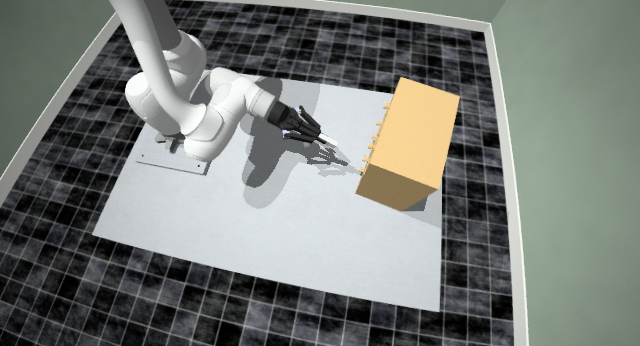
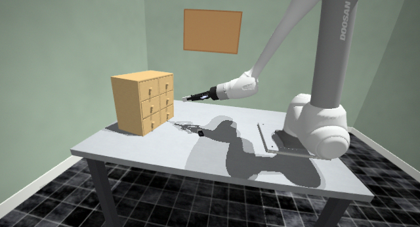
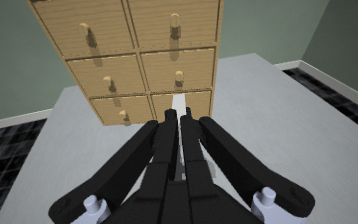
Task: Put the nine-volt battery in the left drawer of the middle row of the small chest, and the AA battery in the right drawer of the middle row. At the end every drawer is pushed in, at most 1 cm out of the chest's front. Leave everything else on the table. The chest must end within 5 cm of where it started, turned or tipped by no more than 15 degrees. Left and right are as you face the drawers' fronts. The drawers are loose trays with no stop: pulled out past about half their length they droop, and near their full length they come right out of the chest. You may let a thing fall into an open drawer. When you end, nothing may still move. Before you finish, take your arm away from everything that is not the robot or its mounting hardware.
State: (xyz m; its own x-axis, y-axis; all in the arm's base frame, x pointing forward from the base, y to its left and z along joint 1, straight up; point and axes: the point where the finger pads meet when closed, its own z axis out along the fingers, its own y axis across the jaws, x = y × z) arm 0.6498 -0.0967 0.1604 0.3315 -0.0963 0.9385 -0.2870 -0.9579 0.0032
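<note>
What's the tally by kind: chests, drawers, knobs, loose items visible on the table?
Chest: 1
Drawers: 6
Knobs: 6
Small black block loose on the table: 1
Total: 14
</note>
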